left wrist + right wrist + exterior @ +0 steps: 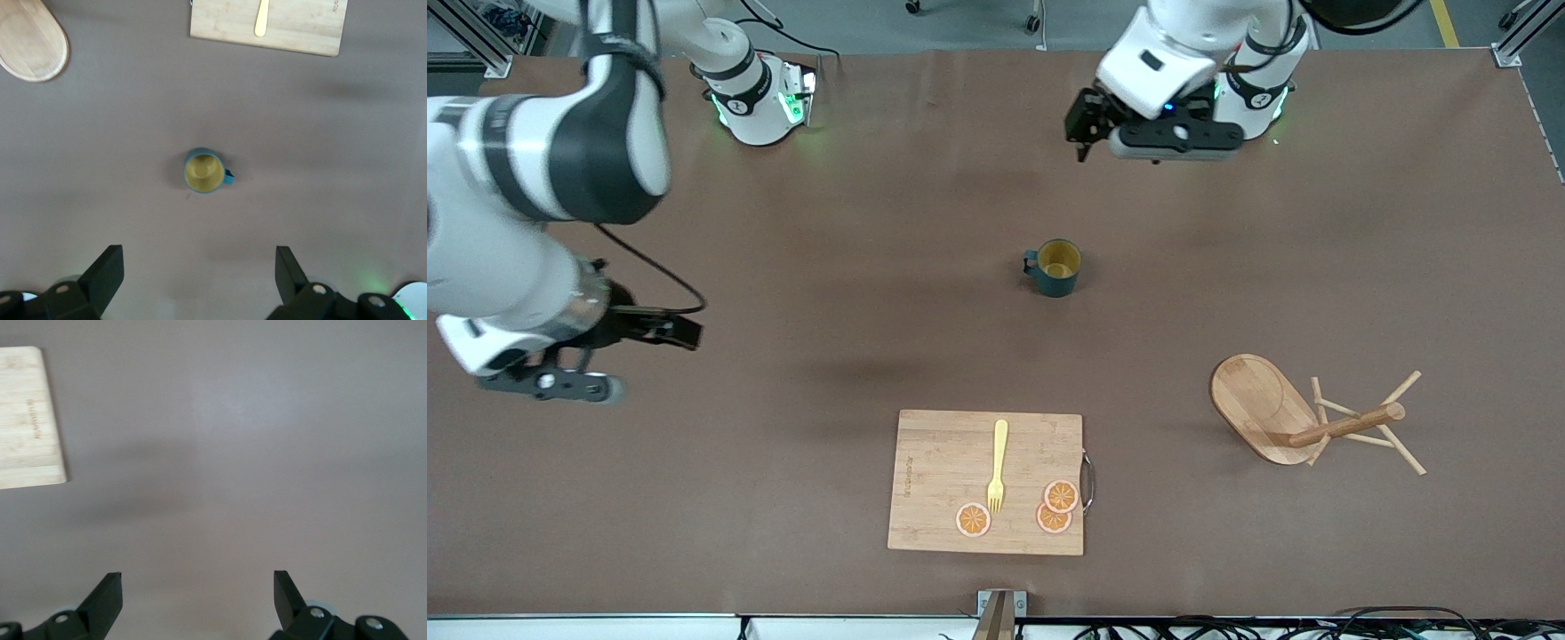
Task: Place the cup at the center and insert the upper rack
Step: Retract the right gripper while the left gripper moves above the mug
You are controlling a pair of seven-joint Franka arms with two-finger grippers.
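The cup [1056,267], dark teal with a mustard-yellow inside, stands upright on the brown table near its middle; it also shows in the left wrist view [205,172]. The upper rack [1307,418], a light wooden mug tree, stands upright toward the left arm's end, nearer the front camera than the cup; only its oval base [30,43] shows in the left wrist view. My left gripper [1085,133] [200,273] is open and empty over bare table beside its arm's base. My right gripper [676,332] [198,597] is open and empty over bare table toward the right arm's end.
A rectangular wooden cutting board [943,484] lies nearer the front camera than the cup, with a yellow fork [998,464] and three orange slices [1060,495] on it. Its edge shows in both wrist views [293,30] [27,420]. Both arm bases stand along the table's edge farthest from the front camera.
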